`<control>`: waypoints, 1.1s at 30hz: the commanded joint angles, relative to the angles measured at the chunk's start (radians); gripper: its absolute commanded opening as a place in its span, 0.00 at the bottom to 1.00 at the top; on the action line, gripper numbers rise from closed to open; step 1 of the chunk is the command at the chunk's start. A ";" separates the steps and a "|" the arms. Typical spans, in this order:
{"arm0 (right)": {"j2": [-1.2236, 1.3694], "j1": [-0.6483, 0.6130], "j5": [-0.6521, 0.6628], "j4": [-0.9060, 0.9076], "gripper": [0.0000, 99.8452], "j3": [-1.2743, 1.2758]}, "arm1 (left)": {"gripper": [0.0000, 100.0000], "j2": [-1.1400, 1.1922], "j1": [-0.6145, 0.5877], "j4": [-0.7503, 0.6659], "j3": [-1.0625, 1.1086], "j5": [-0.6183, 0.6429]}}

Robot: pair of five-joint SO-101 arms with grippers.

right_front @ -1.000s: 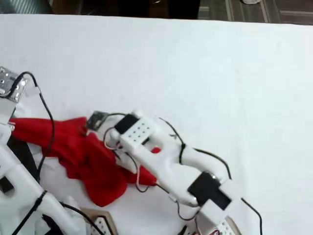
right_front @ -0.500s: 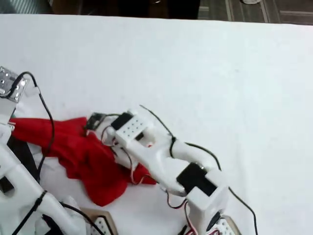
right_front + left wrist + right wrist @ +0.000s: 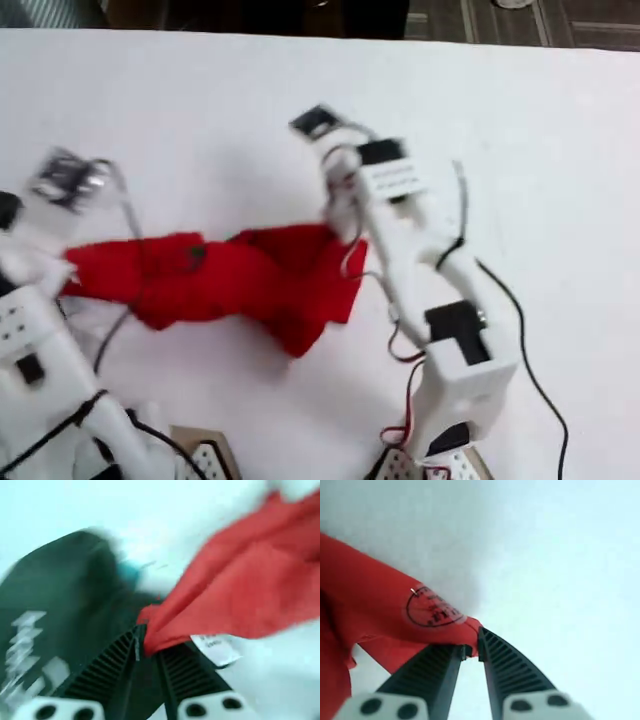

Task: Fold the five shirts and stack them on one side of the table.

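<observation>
The crumpled red cloth shirt (image 3: pixel 240 280) hangs stretched in a band between the two arms, above the near left part of the white table (image 3: pixel 500 150). The left gripper (image 3: pixel 147 645) is clamped on one end, a fold of red cloth pinched between its ribbed black fingers (image 3: pixel 112 657), with a small white label (image 3: pixel 217 647) just beside them. The right gripper (image 3: pixel 471 650) is closed on the other end, nipping the hem beside a round printed mark (image 3: pixel 432 610).

A second ago the shirt lay bunched at the table's near left edge, with the right arm (image 3: pixel 410 240) bent low over it. Since then that arm has swung away towards the table's middle, drawing the cloth out with it, and the left arm (image 3: pixel 30 320) has shifted too.
</observation>
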 commanded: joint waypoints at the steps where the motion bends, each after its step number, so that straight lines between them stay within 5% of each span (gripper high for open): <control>1: -0.005 0.137 0.057 0.019 0.02 -0.153 | 0.02 -0.011 0.184 0.006 0.053 0.041; 8: 0.004 0.395 0.153 0.076 0.02 -0.473 | 0.02 -0.009 0.549 0.012 -0.120 0.325; 13: 0.005 0.460 0.166 0.067 0.02 -0.545 | 0.02 -0.003 0.687 0.006 -0.120 0.379; 17: 0.042 0.460 0.161 0.070 0.05 -0.511 | 0.02 -0.003 0.694 -0.066 0.036 0.377; 23: 0.097 0.489 0.160 0.124 0.32 -0.516 | 0.02 -0.005 0.652 -0.204 0.265 0.377; 33: 0.004 0.432 0.091 0.423 0.10 -0.433 | 0.02 -0.005 0.647 -0.374 0.415 0.377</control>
